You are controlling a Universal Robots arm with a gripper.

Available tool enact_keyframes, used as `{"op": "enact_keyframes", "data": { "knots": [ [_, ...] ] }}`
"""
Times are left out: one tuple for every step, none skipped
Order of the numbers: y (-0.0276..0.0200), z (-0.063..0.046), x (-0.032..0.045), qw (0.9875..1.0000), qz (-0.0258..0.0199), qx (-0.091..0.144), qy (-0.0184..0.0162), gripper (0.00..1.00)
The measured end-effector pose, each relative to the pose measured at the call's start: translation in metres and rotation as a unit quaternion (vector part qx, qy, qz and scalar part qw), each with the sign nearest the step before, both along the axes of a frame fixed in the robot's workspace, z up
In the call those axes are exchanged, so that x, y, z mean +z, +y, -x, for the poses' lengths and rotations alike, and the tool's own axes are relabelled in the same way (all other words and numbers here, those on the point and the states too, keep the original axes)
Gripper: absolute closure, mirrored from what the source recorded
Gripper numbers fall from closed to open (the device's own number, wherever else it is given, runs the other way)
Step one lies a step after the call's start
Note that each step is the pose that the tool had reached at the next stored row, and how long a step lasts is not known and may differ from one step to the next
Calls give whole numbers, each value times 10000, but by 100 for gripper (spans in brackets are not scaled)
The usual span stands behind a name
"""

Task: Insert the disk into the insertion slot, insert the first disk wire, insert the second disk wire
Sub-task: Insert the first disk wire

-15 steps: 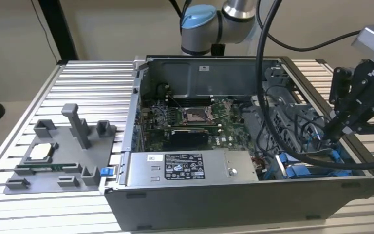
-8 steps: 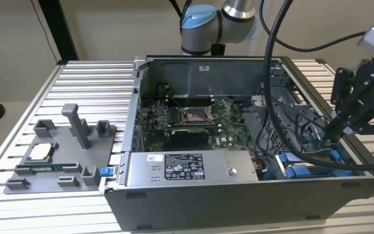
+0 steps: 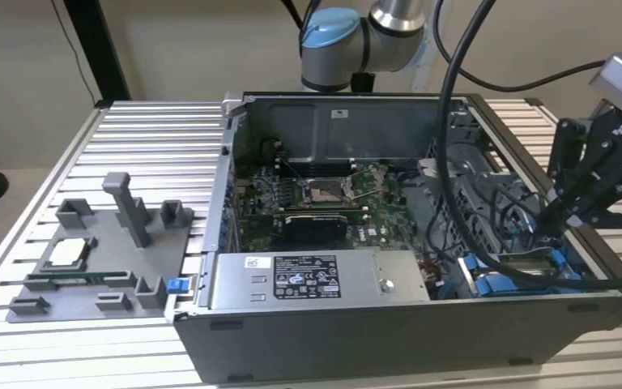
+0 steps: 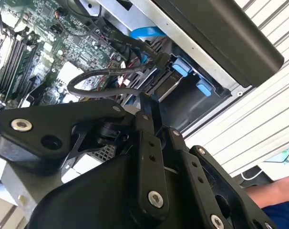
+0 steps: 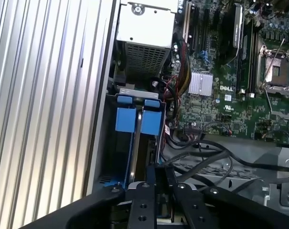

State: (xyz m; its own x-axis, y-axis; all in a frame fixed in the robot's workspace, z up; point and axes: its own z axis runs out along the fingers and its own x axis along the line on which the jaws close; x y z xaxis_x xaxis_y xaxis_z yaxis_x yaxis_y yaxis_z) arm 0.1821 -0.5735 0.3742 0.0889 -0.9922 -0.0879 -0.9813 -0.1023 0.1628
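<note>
The tool (image 5: 159, 169) hangs above the disk (image 5: 127, 119), which sits in the insertion slot (image 5: 102, 143). I cannot tell whether it grips anything. Black cables (image 5: 216, 155) crowd beside it.

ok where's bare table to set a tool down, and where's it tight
Free: the ribbed table behind the grey fixture and the strip in front of it, at the exterior view's left. Crowded: inside the computer case at the exterior view's right, where the gripper and black cables hang by the insertion slot.
</note>
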Motion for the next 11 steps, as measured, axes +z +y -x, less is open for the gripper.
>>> {"op": "enact_keyframes", "data": {
  "knots": [
    [0,-5,-13,10000,-5,-15,1,100],
    [0,-7,-24,10000,-8,-35,2,100],
    [-1,-9,-36,10000,-11,-59,3,100],
    [0,-11,-46,10000,-13,-84,3,100],
    [0,-13,-55,9999,-14,-111,3,100],
    [0,-15,-63,9999,-14,-139,4,100],
    [0,-18,-69,9999,-14,-160,4,100],
    [0,-24,-76,9998,-13,-178,4,100],
    [0,-28,-84,9998,-14,-194,5,100],
    [0,-32,-93,9998,-15,-211,6,100],
    [0,-37,-103,9997,-17,-227,6,100]
  ]
}}
